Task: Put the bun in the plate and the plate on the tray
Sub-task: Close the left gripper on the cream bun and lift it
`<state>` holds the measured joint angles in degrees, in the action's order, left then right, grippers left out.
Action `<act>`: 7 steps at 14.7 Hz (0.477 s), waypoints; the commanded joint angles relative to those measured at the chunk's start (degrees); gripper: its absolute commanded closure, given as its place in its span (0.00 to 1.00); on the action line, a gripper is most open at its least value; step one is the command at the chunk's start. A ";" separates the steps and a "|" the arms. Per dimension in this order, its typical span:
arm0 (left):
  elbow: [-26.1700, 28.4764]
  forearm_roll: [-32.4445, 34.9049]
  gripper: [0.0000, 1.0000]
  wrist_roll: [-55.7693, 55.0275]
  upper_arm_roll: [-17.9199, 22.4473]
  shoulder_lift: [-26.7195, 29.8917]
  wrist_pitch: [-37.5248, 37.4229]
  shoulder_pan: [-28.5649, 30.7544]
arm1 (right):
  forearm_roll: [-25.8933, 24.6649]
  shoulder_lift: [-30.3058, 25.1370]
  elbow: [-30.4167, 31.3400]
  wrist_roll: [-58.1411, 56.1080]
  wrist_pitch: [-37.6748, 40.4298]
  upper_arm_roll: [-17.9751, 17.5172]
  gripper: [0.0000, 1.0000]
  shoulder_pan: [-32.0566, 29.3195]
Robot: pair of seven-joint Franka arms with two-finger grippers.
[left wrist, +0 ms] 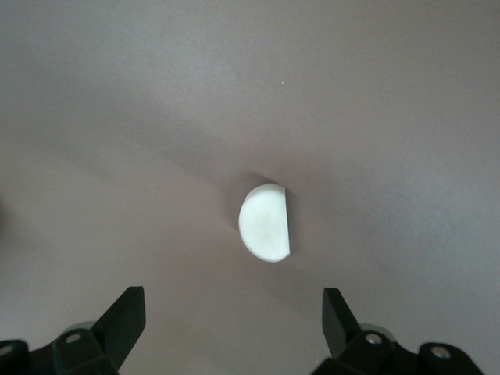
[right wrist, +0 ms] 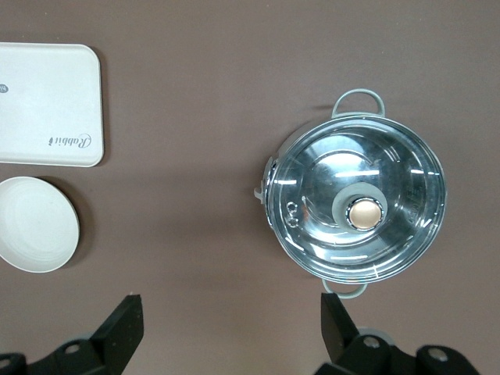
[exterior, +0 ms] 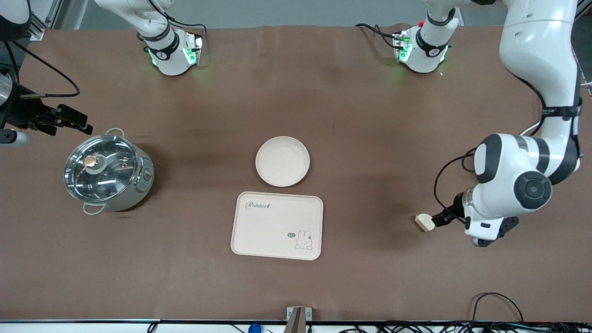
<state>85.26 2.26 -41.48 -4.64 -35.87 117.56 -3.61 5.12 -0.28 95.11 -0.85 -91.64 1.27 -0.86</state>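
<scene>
The bun (exterior: pixel 424 222) lies on the bare table toward the left arm's end, level with the tray and apart from it. It also shows in the left wrist view (left wrist: pixel 266 223), flat cut side upright. My left gripper (exterior: pixel 441 217) is open and empty, well above the bun, fingers wide apart (left wrist: pixel 234 316). The round plate (exterior: pixel 282 161) sits empty mid-table, just farther from the front camera than the Rabbit tray (exterior: pixel 277 225), which is also empty. My right gripper (exterior: pixel 77 121) is open and empty (right wrist: pixel 232 320), up over the table by the pot.
A steel pot with a glass lid (exterior: pixel 107 170) stands toward the right arm's end of the table; it also shows in the right wrist view (right wrist: pixel 355 207), along with the plate (right wrist: pixel 35 224) and the tray (right wrist: pixel 47 101). Cables run along the front edge.
</scene>
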 commanded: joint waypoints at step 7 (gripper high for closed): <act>2.19 0.73 0.07 -6.07 -0.19 -8.24 13.22 -0.08 | 3.14 1.33 2.10 0.33 -5.65 -0.12 0.00 2.52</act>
<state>86.84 2.26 -46.26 -4.66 -44.16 130.10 -3.62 7.33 0.87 96.36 -0.80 -95.99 1.13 0.66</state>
